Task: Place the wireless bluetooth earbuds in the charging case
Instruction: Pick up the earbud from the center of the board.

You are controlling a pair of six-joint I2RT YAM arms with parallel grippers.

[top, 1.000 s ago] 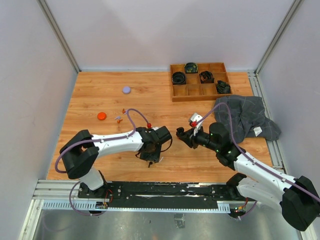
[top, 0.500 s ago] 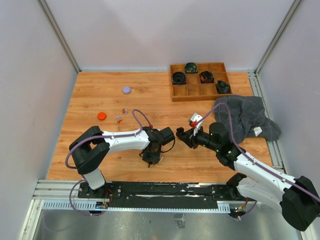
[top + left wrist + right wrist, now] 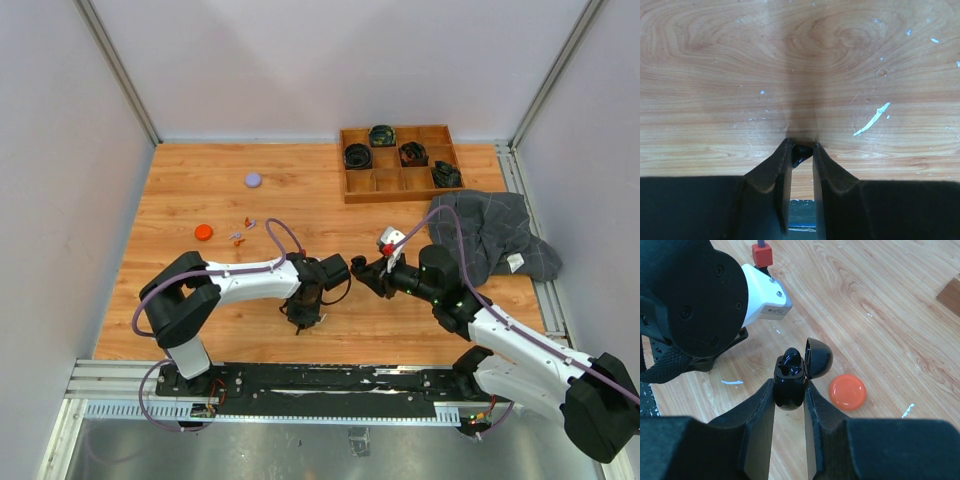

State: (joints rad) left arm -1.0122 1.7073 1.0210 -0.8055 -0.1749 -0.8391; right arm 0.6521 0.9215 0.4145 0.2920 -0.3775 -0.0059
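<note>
My left gripper (image 3: 801,146) points down at the wooden table (image 3: 800,60), shut on a tiny black earbud (image 3: 800,154) pinched at its fingertips; in the top view it (image 3: 304,312) is near the front middle. My right gripper (image 3: 790,386) is shut on the black charging case (image 3: 789,390), whose lid (image 3: 819,357) is open. One black earbud (image 3: 791,356) sits in the case. In the top view the right gripper (image 3: 361,268) holds the case just right of the left wrist. Small orange-red and lilac earbuds (image 3: 240,231) lie at the left.
An orange-red round case (image 3: 203,232) and a lilac one (image 3: 253,180) lie on the left half. A wooden compartment tray (image 3: 375,183) with cable coils stands at the back right. A grey cloth (image 3: 495,235) lies at the right. The left wrist body (image 3: 695,295) is close to the case.
The left arm has lowered its gripper a little, still pointing down. The right arm and its case have not moved.
</note>
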